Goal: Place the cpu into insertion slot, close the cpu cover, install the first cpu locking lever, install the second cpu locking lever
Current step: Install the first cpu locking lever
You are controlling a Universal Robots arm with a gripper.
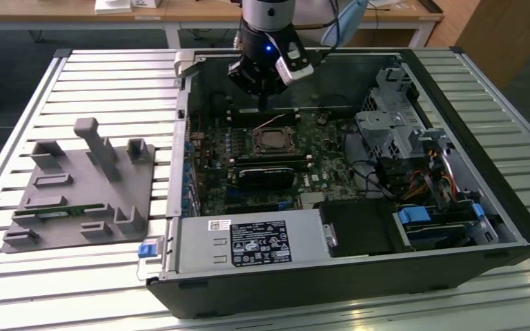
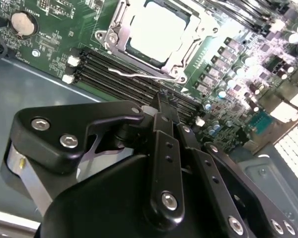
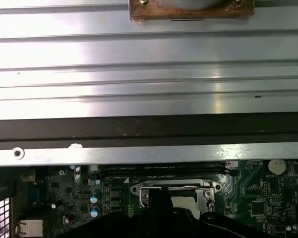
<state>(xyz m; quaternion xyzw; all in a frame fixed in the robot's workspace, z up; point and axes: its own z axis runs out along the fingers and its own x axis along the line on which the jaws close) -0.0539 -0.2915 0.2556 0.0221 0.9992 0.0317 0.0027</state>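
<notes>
The cpu (image 2: 156, 29) lies flat in the insertion slot (image 1: 272, 141), its silver top showing. Around it the metal cpu cover (image 2: 120, 29) is folded down, framing the chip. A thin wire locking lever (image 2: 139, 74) runs along the socket's side next to the memory slots; whether it is latched I cannot tell. My gripper (image 2: 162, 101) hangs above the board just beyond that lever side, fingers shut with nothing between them. In the exterior view the gripper (image 1: 263, 105) is over the far part of the board, behind the socket. The first wrist view shows the gripper (image 3: 161, 196) in front of the cover (image 3: 176, 188).
Long black memory slots (image 2: 119, 82) lie between gripper and socket. A coin battery (image 2: 23, 22) sits on the board. The case wall (image 3: 139, 129) rises behind. A power supply (image 1: 246, 241), drive cage (image 1: 394, 117) and cables crowd the case. A grey fixture (image 1: 81, 186) stands at the exterior view's left.
</notes>
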